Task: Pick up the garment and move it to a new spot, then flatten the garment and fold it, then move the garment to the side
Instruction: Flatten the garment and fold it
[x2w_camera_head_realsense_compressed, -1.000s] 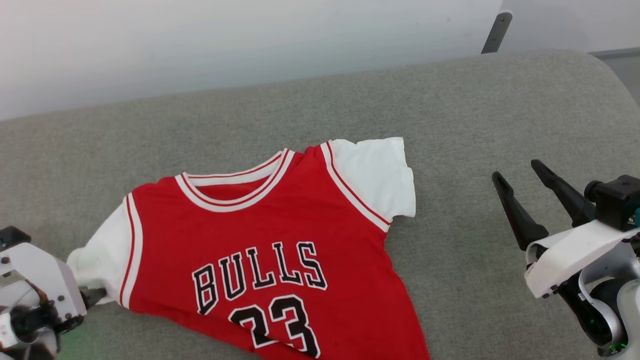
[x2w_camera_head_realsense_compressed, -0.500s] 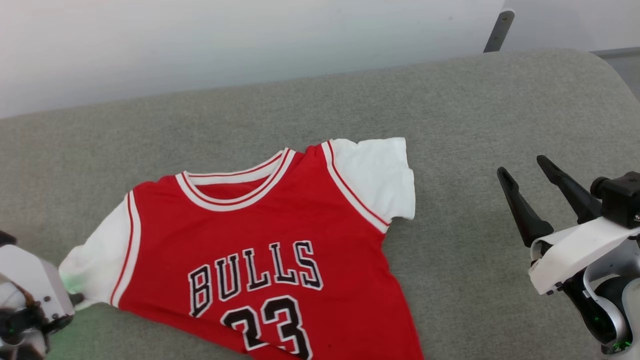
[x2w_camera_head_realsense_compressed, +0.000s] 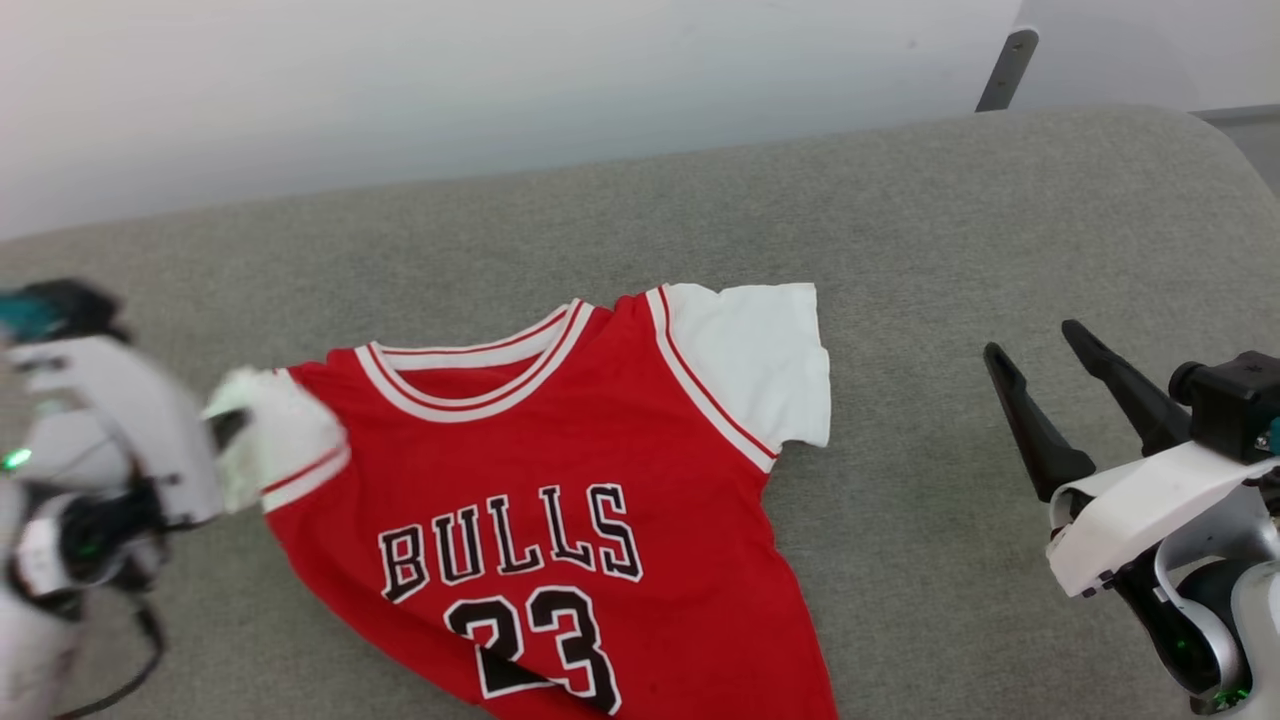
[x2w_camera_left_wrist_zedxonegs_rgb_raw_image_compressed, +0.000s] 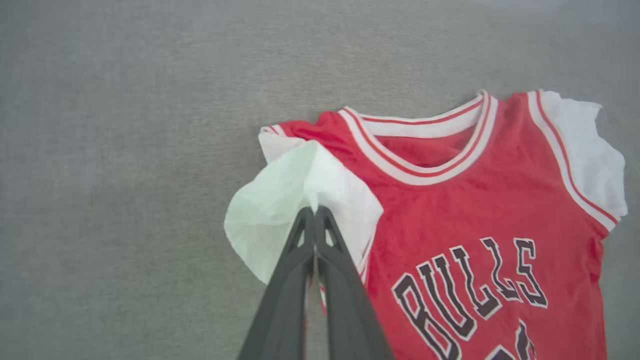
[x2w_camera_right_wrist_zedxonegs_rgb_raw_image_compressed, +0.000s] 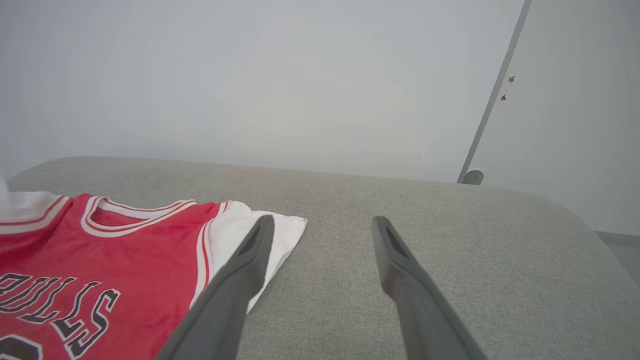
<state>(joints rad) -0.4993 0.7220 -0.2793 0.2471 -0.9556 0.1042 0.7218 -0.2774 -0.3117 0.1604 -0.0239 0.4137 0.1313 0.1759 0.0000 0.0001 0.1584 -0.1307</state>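
One white sleeve (x2w_camera_head_realsense_compressed: 285, 440) folds over red garment (x2w_camera_head_realsense_compressed: 560, 450).

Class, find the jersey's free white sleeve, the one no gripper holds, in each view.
Head view: free sleeve just right of centre.
Left wrist view: free sleeve at the right edge, upper half.
Right wrist view: free sleeve left of centre, partly behind a finger.
Shared landmark: striped collar.
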